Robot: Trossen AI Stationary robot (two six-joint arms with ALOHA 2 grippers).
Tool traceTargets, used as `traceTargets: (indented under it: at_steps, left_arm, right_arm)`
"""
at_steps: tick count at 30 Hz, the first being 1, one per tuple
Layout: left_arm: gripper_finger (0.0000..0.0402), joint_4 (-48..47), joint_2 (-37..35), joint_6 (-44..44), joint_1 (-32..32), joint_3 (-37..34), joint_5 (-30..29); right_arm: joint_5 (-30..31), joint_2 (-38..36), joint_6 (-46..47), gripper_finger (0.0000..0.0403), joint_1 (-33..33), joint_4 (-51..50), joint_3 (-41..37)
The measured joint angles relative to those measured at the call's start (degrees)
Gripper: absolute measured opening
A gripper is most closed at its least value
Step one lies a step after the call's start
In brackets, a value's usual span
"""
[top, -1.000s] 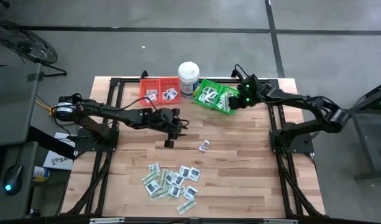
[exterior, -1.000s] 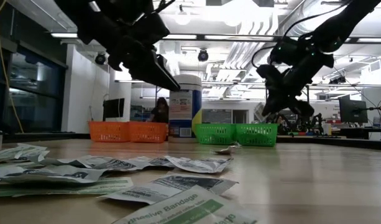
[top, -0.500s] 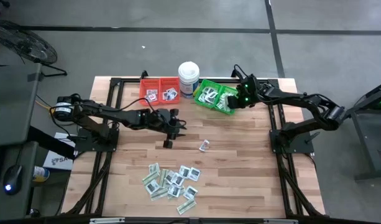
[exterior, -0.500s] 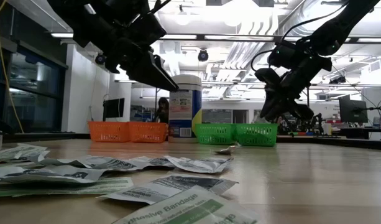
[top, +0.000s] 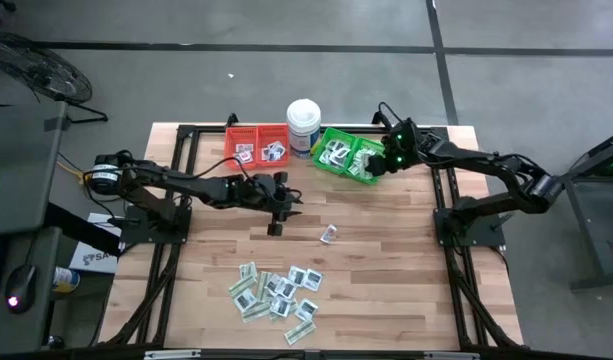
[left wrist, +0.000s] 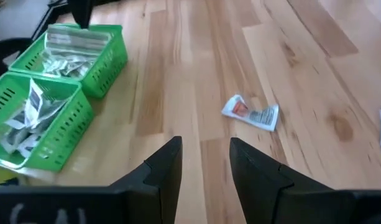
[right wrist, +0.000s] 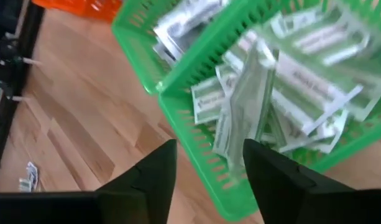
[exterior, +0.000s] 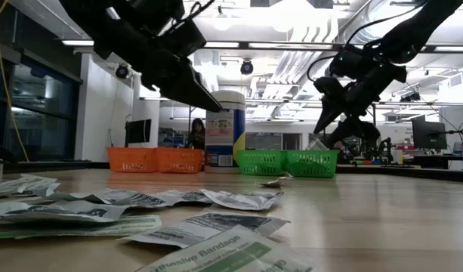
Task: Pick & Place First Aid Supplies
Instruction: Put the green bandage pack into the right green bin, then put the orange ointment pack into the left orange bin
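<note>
The right gripper (top: 384, 160) is hanging over the green bin (top: 348, 157) at the far side of the table (top: 386, 270), its two fingers (right wrist: 143, 180) standing spread apart. A pale green-and-white bandage strip (right wrist: 243, 109) is sitting on end just ahead of those fingers, above the other strips in the bin's near compartment; nothing is pinching it. Whether it is already resting on the heap or still in the air I cannot tell.

The left gripper (top: 277, 222) is waiting above the middle of the table, well clear of the wood, with its fingers (left wrist: 165, 168) parted and nothing between them. A lone crumpled packet (top: 329, 234) with a red mark is lying on the boards just beyond it, apart from everything else.

Most of the first aid supplies are lying in a loose pile of packets (top: 276, 292) near the front edge of the table, square white ones with dark print mixed in among longer green-and-white strips, many overlapping. In the low view the nearest of them reads "Adhesive Bandage".

The red bin (top: 258, 144) is standing beside the green one along the far edge, with a few white square packets in it. The tall white tub (top: 303, 125) is standing upright between the two bins.
</note>
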Motion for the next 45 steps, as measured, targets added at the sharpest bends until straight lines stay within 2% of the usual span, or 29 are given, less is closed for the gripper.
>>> traceTargets:
  at_steps: [5, 11, 17, 23, 31, 45]
  left_arm:
    - [0.0132, 0.1, 3.4, -2.8, 0.0, 2.0, 0.0]
    - [0.0132, -1.1, 8.6, -6.4, 0.0, 7.7, 0.0]
    - [0.0132, -6.4, 14.2, -11.0, -0.2, 14.5, 0.2]
    - [0.0131, -10.6, 19.0, -10.6, -1.7, 21.0, 1.1]
    - [0.0131, -17.2, 24.2, -5.7, -4.4, 26.3, 1.8]
    - [0.0131, -16.3, 26.4, -17.4, -4.9, 26.6, -1.5]
  right_arm:
    - [-0.2, -4.3, -1.8, 0.0194, -1.9, -0.6, 0.0]
    - [-0.9, -10.9, -4.1, 0.0202, -4.5, -3.9, 0.0]
    - [-2.3, -17.9, -5.7, 0.0202, -6.0, -6.9, 0.0]
    - [-3.3, -23.1, -7.0, 0.0202, -6.2, -8.8, 0.0]
    - [-7.2, -26.5, -9.4, 0.0201, -6.1, -11.1, 0.0]
    - [-9.7, -26.9, -13.5, 0.0201, -6.0, -13.1, 0.0]
